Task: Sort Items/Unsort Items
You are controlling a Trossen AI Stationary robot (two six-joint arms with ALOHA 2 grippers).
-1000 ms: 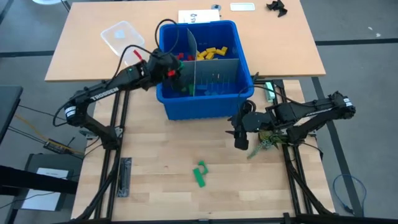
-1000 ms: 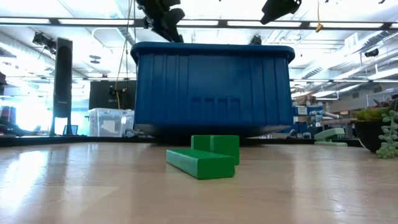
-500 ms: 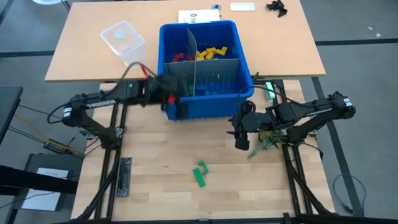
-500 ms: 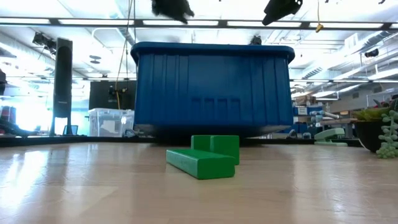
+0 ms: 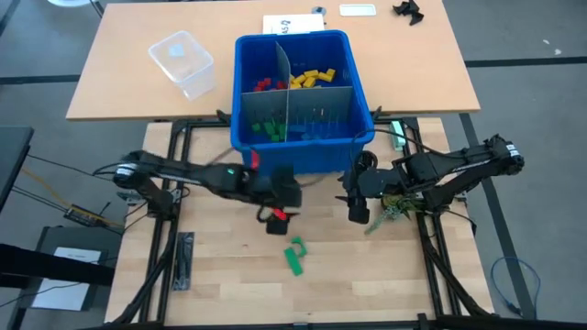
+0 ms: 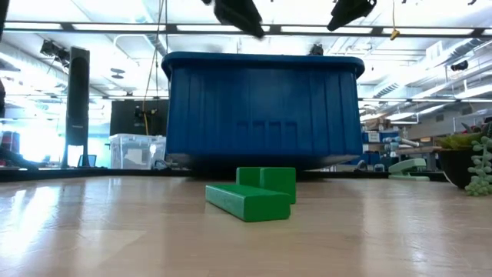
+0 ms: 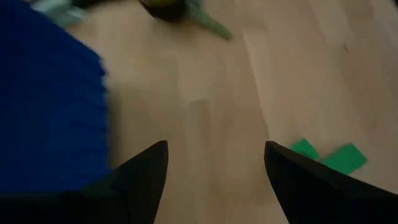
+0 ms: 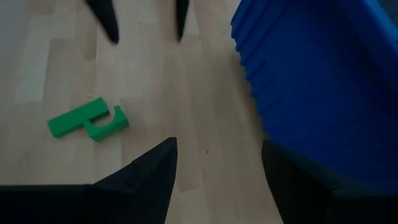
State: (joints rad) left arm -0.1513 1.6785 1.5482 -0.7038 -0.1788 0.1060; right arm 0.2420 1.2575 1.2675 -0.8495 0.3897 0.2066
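Blocks of two kinds lay in plain sight: two green blocks [image 5: 294, 254] sat touching each other on the bare wooden counter [image 5: 229, 275] in front of the blue bin [image 5: 303, 156], while the rest of the items were sorted inside it. Red blocks [image 5: 266, 85] filled the far left compartment, yellow blocks [image 5: 312, 77] the far right, and green pieces [image 5: 267, 129] the near left; what lay in the near right one was probably blue, though it hardly showed against the bin. The left hand [image 5: 278, 220] hung over the counter just in front of the bin and near the two loose green blocks, its fingers [image 7: 140, 177] spread wide and holding nothing. The right hand [image 5: 357, 213] waited beside the bin's near right corner, its fingers [image 8: 152, 174] also apart and empty.
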